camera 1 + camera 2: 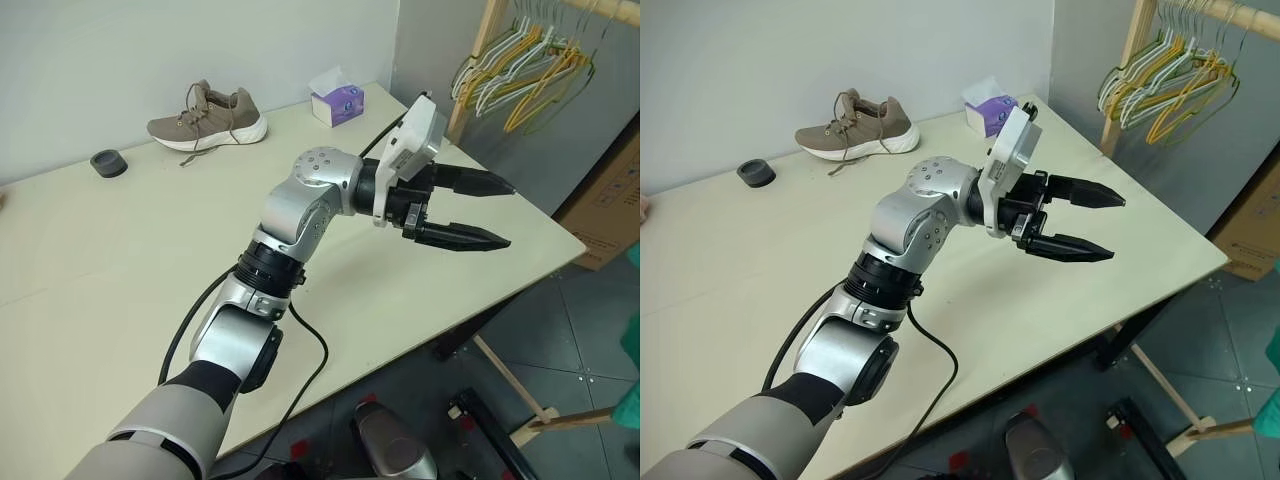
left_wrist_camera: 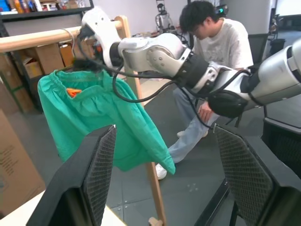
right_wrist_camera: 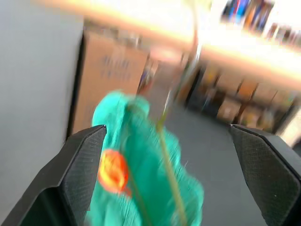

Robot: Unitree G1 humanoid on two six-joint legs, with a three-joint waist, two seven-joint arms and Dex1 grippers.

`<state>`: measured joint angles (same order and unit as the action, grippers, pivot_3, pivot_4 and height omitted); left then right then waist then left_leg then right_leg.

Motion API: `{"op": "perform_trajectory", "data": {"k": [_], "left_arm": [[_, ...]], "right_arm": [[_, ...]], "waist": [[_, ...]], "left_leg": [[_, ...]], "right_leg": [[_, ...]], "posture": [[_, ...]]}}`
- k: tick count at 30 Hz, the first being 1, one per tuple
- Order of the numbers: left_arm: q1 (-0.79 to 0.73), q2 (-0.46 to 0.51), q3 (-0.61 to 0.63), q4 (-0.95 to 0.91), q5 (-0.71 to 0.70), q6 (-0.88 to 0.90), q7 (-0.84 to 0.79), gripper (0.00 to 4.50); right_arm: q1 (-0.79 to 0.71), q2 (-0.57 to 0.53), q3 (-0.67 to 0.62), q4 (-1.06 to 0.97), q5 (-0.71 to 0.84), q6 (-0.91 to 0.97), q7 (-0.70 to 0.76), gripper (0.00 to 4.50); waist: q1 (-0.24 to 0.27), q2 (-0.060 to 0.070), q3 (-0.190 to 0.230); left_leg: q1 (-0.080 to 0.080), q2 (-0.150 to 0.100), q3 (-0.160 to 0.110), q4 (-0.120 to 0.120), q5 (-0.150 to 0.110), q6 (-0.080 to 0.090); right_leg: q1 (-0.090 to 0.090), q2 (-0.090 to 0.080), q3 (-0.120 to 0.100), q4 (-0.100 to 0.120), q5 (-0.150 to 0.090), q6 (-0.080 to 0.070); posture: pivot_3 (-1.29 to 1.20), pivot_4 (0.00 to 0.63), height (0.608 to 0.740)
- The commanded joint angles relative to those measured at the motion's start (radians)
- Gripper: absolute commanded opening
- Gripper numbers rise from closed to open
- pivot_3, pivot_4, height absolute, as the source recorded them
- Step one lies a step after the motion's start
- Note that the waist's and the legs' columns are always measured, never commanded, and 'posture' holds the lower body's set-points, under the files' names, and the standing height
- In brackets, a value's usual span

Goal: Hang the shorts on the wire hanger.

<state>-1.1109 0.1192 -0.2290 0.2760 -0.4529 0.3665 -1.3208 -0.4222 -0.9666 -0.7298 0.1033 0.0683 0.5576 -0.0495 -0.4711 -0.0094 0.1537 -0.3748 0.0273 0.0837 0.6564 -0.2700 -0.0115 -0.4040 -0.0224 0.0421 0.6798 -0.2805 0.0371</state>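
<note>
Both pincers stand apart and empty. The shorts hang draped on the wire hanger, hooked over the wooden rail, so the job looks done; the right pincer is beside it, the left pincer level above the table.

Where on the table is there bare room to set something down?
The table is bare from the black puck and shoe forward to its near edge, and beside the tissue box. Only the left gripper hovers over the right corner.
</note>
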Motion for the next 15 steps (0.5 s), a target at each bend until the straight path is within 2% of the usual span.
{"op": "perform_trajectory", "data": {"k": [1,9,15], "left_arm": [[-0.009,0.009,0.017,-0.027,0.007,-0.013,0.016,3.5],[-0.01,0.033,0.049,-0.053,-0.006,0.011,0.064,3.5],[0.013,0.052,0.061,-0.092,-0.003,0.032,0.105,3.5]], "right_arm": [[0.026,0.002,0.034,-0.115,-0.028,-0.203,0.038,4.45],[0.169,0.146,0.243,-0.349,0.045,-0.36,0.264,4.45],[0.222,0.219,0.326,-0.355,0.045,-0.37,0.338,4.45]], "waist": [[0.0,0.0,0.0],[0.01,-0.003,-0.001],[0.053,-0.003,-0.001]], "left_leg": [[0.0,0.0,0.0,0.0,0.0,0.0],[0.0,0.0,-0.001,0.0,0.0,0.0],[-0.001,0.0,-0.001,0.004,-0.001,0.001]], "right_leg": [[0.0,0.0,0.0,0.0,0.0,0.0],[0.0,0.0,-0.001,0.0,0.0,0.0],[0.0,0.0,0.0,0.0,0.001,0.002]], "posture": [[-0.45,0.102,0.74],[-0.38,0.098,0.74],[-0.31,0.092,0.74]]}}
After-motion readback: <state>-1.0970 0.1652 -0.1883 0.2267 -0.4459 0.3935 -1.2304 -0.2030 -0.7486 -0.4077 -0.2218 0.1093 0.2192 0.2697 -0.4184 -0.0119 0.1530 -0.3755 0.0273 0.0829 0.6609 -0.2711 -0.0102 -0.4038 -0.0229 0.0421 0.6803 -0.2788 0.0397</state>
